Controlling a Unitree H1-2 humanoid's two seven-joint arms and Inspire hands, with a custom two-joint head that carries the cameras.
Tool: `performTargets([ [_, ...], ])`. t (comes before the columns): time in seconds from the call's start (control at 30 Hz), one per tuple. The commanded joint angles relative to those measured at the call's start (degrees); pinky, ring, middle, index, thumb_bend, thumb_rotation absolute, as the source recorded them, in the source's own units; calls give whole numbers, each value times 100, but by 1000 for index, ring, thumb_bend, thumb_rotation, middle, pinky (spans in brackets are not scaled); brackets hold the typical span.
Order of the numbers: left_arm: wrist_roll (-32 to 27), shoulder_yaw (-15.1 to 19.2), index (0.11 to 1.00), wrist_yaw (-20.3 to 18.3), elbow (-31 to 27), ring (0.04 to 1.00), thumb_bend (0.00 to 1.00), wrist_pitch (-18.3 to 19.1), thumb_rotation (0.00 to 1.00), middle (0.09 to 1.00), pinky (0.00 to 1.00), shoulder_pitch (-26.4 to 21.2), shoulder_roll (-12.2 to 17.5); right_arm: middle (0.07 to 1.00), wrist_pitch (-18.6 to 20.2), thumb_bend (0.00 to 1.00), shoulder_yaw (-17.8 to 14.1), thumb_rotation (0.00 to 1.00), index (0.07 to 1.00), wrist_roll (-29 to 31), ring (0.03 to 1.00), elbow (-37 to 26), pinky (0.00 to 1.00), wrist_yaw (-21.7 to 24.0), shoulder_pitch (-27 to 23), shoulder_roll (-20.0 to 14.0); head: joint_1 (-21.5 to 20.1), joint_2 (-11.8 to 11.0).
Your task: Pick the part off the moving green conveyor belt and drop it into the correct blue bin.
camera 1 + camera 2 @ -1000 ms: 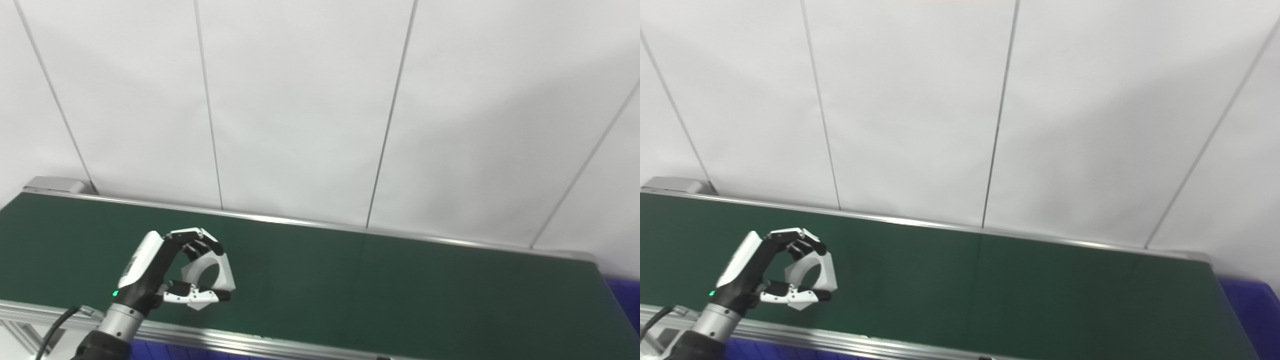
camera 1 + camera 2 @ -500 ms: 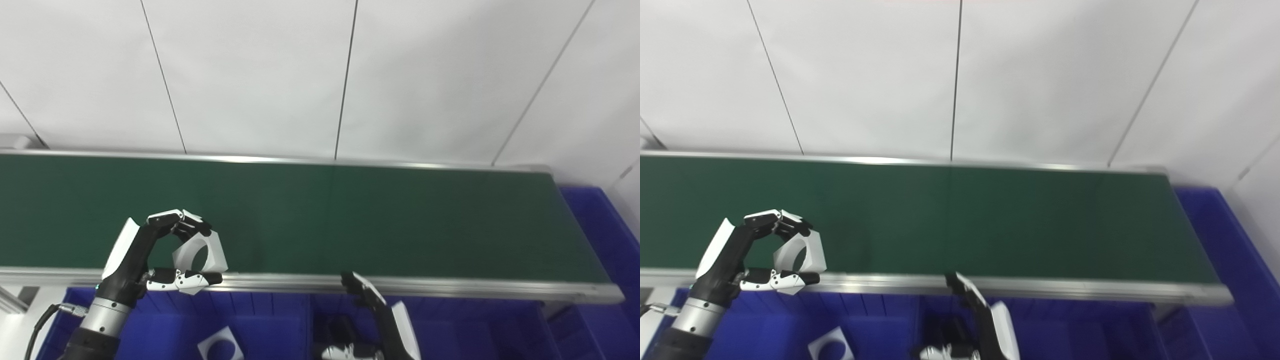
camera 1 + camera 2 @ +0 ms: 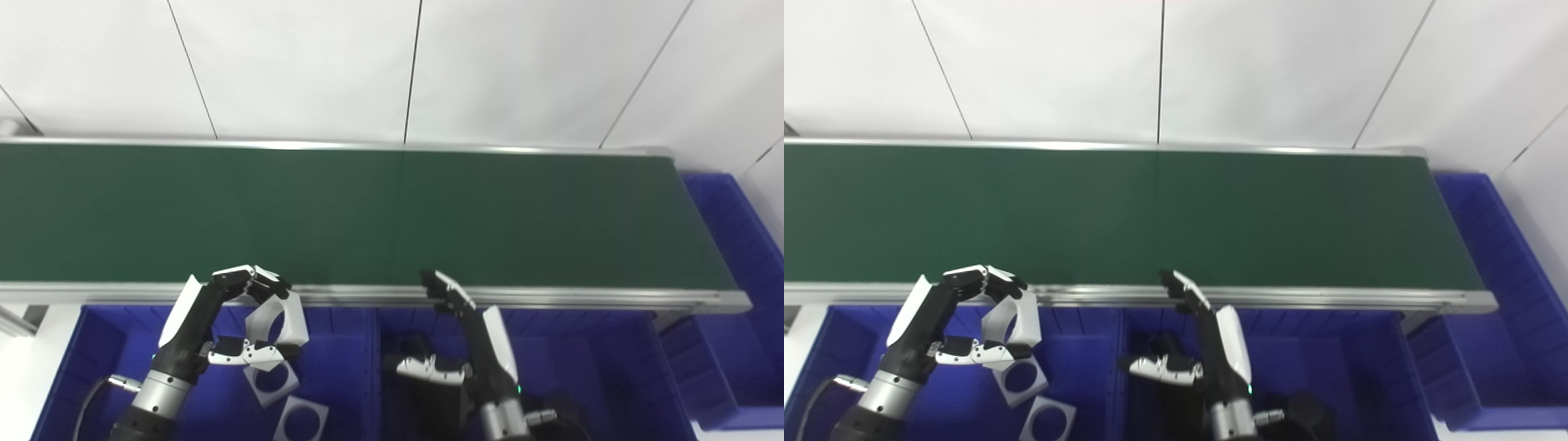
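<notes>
My left hand (image 3: 211, 327) is shut on a white part with a round hole (image 3: 294, 318). It holds the part above the left blue bin (image 3: 92, 349), just in front of the green conveyor belt (image 3: 367, 214). Two more white parts with round holes (image 3: 269, 383) lie in that bin below the hand. My right hand (image 3: 471, 343) is open and empty above the middle blue bin (image 3: 588, 361), with its fingers raised toward the belt's front rail. No part lies on the belt.
A silver rail (image 3: 551, 298) runs along the belt's front edge. Another blue bin (image 3: 735, 245) stands at the belt's right end. Dark parts (image 3: 1304, 410) lie in the middle bin. A white panel wall stands behind the belt.
The camera has tilted down, so the bins now show. My left hand has carried the white part off the belt, over the rail, to above the left bin. My right hand has risen into view.
</notes>
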Motion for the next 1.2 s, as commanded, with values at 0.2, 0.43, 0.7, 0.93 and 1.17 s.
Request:
performTargets([
  [0.2, 651, -213, 510, -18, -100, 409, 497, 82, 0, 506, 394, -27, -43, 798, -118, 665, -100, 0, 806, 180, 781, -338, 702, -126, 27, 70, 158, 120],
  [0.43, 1430, -408, 502, -304, -454, 447, 499, 1066, 0, 486, 279, -27, 12, 767, -299, 654, -192, 0, 782, 132, 735, -278, 644, -459, 20, 138, 233, 141],
  [0.7, 2930, -935, 499, -1000, -699, 641, 508, 2192, 23, 642, 596, -240, 291, 763, -191, 659, -133, 13, 781, 56, 722, -292, 637, -546, 15, 140, 229, 138],
  [0.93, 3005, -999, 863, -1001, -764, 864, 737, 2254, 165, 890, 770, -254, 329, 776, 44, 671, -65, 45, 788, 165, 744, -419, 654, -316, 55, 102, 211, 154],
  [1.17, 2118, -738, 936, -804, -632, 893, 873, 1913, 271, 955, 800, -178, 250, 780, 114, 689, -49, 0, 785, 233, 749, -496, 661, -139, 83, 81, 211, 145],
])
